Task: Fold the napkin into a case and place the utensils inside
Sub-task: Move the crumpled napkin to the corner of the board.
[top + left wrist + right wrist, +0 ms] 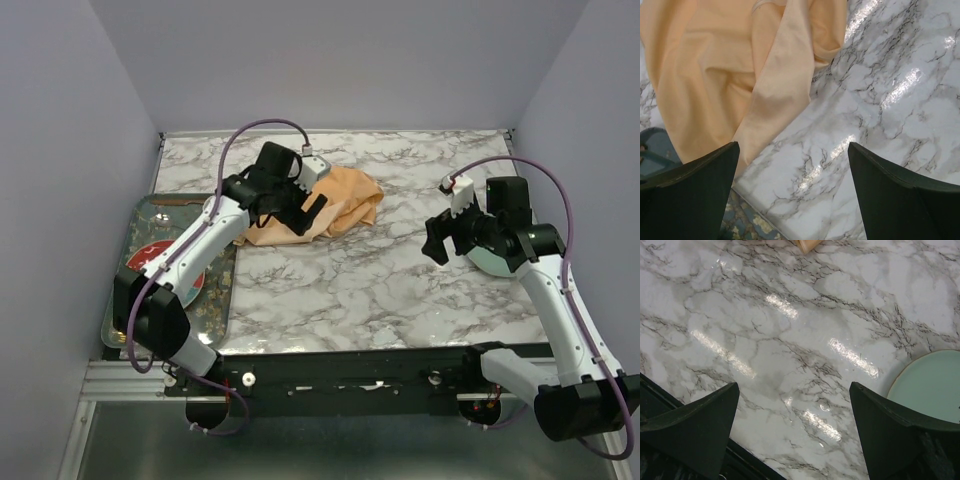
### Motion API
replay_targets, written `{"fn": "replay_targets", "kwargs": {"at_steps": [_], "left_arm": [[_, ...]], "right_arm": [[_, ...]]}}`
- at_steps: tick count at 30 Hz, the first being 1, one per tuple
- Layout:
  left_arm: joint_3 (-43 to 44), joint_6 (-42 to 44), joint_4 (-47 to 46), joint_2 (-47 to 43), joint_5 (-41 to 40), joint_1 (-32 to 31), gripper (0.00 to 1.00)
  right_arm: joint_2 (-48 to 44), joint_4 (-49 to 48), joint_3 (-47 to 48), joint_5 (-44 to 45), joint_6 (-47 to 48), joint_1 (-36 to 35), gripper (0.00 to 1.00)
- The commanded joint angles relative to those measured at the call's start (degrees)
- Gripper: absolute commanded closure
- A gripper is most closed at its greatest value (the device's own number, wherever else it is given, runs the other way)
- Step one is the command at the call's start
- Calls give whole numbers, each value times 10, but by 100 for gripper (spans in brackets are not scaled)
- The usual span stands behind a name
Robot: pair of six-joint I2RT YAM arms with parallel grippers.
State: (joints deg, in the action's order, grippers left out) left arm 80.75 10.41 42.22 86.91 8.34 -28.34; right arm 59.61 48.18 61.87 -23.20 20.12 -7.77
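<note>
Pretty basic setup: the marble-look tabletop (380, 290) was boxed in on three sides by plain pale lilac walls (350, 60), and streaks of light were bounced off its glossy surface.

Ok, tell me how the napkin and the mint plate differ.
The napkin is peach and crumpled; the plate is mint, round and flat. The napkin lies back-left by the left end effector; the plate sits right, partly hidden by the right arm. Both rest on the marble table.

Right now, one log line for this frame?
napkin: crumpled, not folded | left gripper: open, by napkin | right gripper: open, empty, near plate
</note>
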Motion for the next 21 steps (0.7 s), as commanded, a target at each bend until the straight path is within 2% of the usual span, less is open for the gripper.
{"fn": "replay_targets", "kwargs": {"at_steps": [1,9,12,15,17,19,20,21], "left_arm": [[-24,45,-73,41,-57,-55,1],[12,41,-114,162,-78,-92,1],[22,50,-129,202,-109,-98,2],[41,58,-136,243,-133,-98,7],[52,64,-142,264,-143,-99,21],[56,75,-143,267,-139,-102,29],[59,77,-143,264,-134,-104,45],[59,87,-142,259,-115,-107,55]], "right_arm": [[12,16,6,14,11,1,0],[38,20,9,8,19,2,0],[50,17,17,13,24,2,0],[68,23,31,16,28,5,0],[85,31,46,12,28,9,0],[95,38,59,8,27,13,0],[98,41,63,6,24,18,0],[109,44,66,3,23,21,0]]}}
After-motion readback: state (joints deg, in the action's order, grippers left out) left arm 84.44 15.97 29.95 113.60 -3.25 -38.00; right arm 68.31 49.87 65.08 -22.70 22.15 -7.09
